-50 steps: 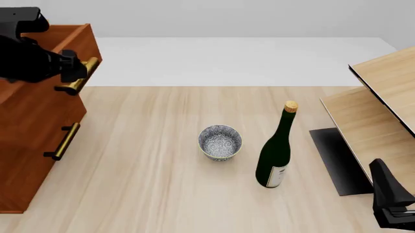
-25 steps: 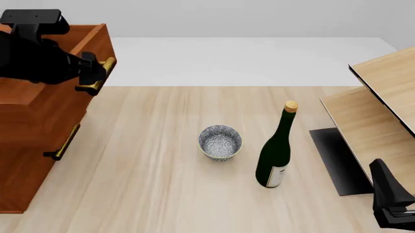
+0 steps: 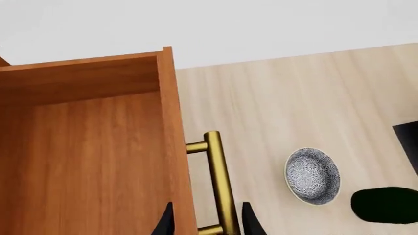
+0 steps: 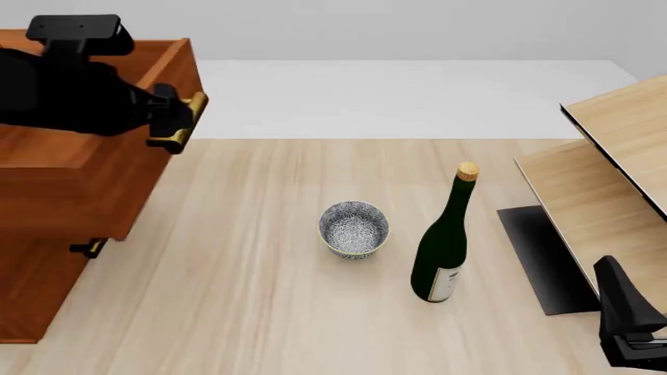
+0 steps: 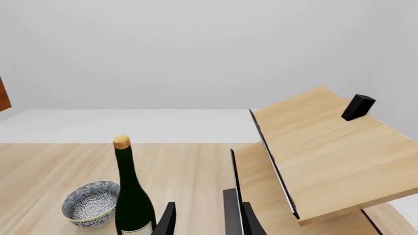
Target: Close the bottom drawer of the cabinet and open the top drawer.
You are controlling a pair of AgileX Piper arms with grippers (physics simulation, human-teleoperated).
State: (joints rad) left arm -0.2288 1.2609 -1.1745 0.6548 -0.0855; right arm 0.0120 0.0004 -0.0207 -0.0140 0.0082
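1. At the far left stands the cabinet (image 4: 42, 289), reddish-brown and tall. Its top drawer (image 4: 94, 168) juts well out over the table (image 4: 261, 258), its open box showing bare wood inside in the left wrist view.
2. The left gripper (image 4: 172, 117) sits at that drawer's front, its fingers (image 3: 166, 223) straddling the brass handle (image 3: 220, 186). It looks wide open around the bar, one finger on each side of it.
3. Below the overhang only the end of a lower handle (image 4: 89, 248) peeps out. The bottom drawer itself is hidden from me, so I cannot see whether it is pushed home; nothing sticks out beneath, which suggests it is.
4. So the step in hand, I'd judge, is the opening pull on the top drawer, and it appears close to finished. Next it calls for a straight outward draw along the runners if any travel remains, then moving clear without twisting the bar.
5. Mid-table sits a patterned bowl (image 4: 354, 228), and near it to the right a dark green bottle (image 4: 443, 250) stands upright, both well apart from the drawer.
6. Right again are pale wooden panels (image 4: 615, 164).
7. The right gripper (image 5: 199, 220) idles at the near right corner, fingers apart and empty.
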